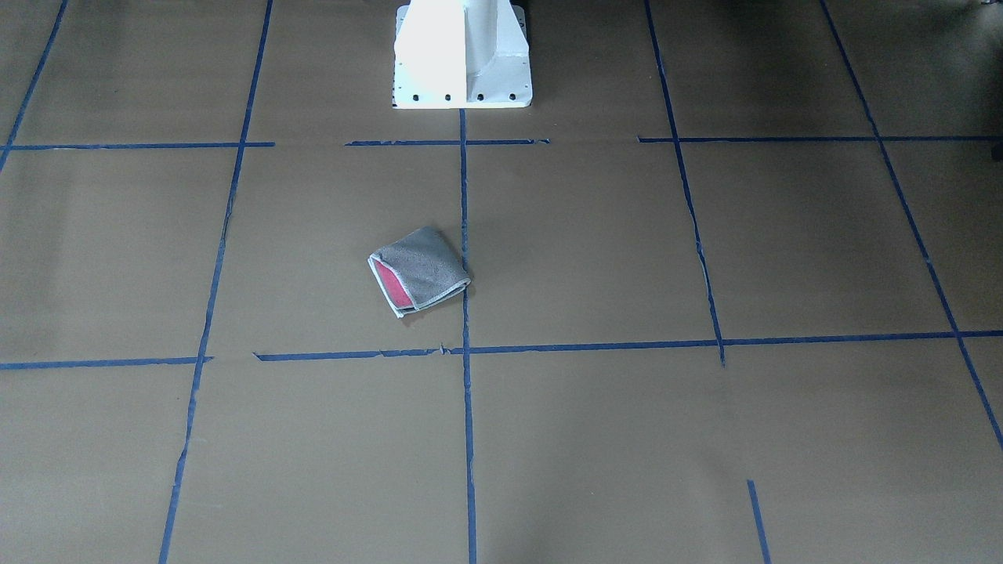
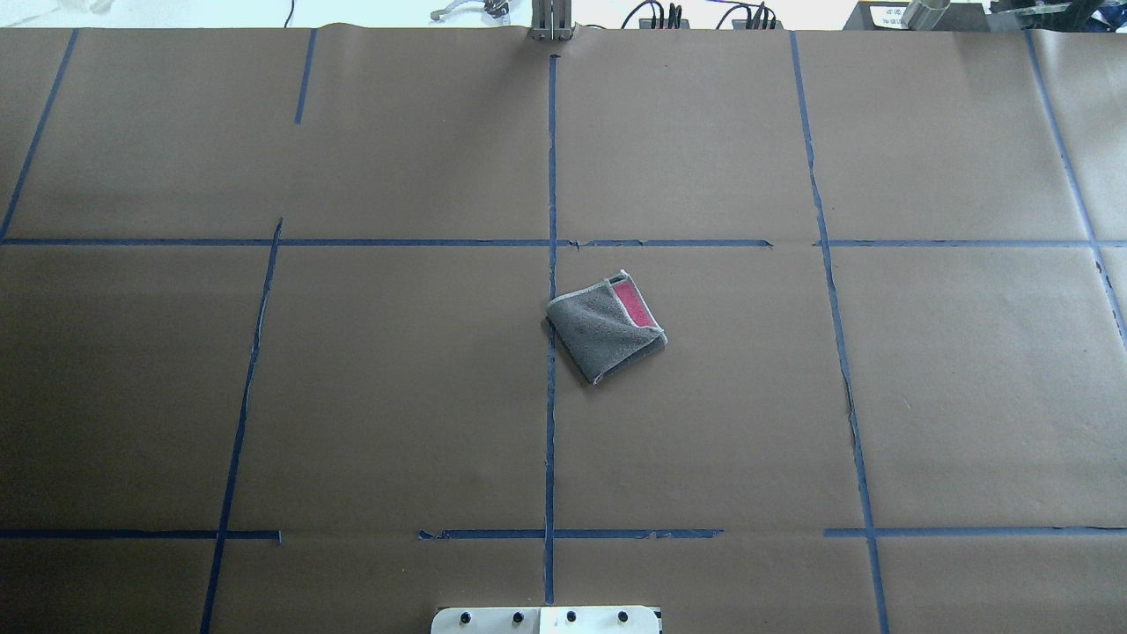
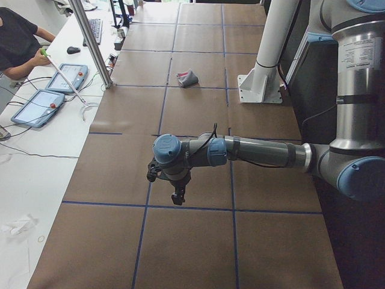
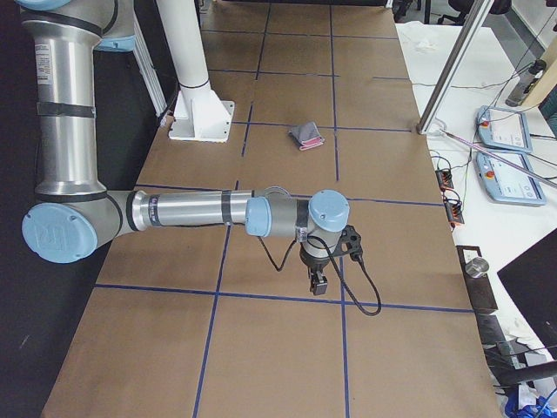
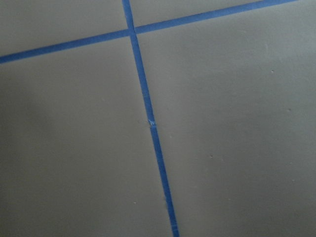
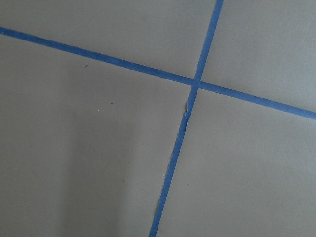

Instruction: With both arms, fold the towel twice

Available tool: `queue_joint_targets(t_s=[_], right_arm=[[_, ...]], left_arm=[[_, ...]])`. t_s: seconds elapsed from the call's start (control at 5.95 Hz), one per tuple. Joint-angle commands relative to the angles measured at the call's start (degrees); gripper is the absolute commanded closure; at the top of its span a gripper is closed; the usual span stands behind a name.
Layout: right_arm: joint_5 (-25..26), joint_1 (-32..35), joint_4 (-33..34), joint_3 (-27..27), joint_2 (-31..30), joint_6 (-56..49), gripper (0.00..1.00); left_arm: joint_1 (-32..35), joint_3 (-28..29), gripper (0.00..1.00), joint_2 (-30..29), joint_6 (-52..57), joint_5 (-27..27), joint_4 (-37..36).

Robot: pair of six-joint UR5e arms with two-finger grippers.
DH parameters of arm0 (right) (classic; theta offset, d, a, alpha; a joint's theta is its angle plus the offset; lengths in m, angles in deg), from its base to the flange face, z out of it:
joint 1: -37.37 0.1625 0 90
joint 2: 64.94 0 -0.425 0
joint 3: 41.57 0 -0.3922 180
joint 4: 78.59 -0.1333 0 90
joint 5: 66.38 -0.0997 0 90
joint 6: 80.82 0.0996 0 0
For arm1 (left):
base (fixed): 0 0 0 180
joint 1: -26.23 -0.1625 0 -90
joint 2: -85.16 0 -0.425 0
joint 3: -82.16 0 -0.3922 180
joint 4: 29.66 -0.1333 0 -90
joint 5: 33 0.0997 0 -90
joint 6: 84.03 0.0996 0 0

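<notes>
Towel (image 2: 606,328) folded small, middle of the worktop (image 2: 352,396).
It lies just on my right of the centre tape (image 2: 550,423) — I judge it slightly nearer the right gripper (image 4: 318,280) than the left gripper (image 3: 178,195), both well apart; their opening I cannot tell.

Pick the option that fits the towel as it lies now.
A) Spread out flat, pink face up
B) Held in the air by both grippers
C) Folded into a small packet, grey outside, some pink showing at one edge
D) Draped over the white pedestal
C: the towel lies on the table as a compact folded packet, grey face up, with pink showing along one edge.
</notes>
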Motion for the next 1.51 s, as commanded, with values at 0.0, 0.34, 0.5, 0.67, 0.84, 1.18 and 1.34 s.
queue_joint_targets(t_s=[0.0,0.34,0.5,0.67,0.84,1.18,1.34], right_arm=[[1.5,-0.6,0.1,4.2,-3.6,0.1,0.0],[-0.2,-0.6,-0.5,4.2,-6.1,1.8,0.0],[-2.6,-0.6,-0.6,4.3,-7.3,8.3,0.0],[-2.8,-0.6,-0.6,4.9,-7.4,10.9,0.0],[-2.8,-0.6,-0.6,4.9,-7.6,10.9,0.0],[-2.8,-0.6,-0.7,5.1,-7.5,10.8,0.0],[-2.7,-0.6,-0.7,5.1,-7.1,10.8,0.0]], left_arm=[[0.0,0.6,0.0,-1.3,-0.6,-0.2,-0.8],[0.0,1.0,0.0,-3.2,-1.9,-0.3,-0.8],[-0.2,1.1,0.0,-4.1,-1.6,0.3,-0.7],[0.0,-0.1,0.0,-3.5,-1.1,0.3,0.0],[0.1,-2.2,0.0,-2.9,-1.1,0.3,-0.5],[0.1,-1.8,0.0,-1.5,-1.0,-0.7,-0.3],[0.0,-3.7,0.0,0.0,-1.7,-0.6,0.6]])
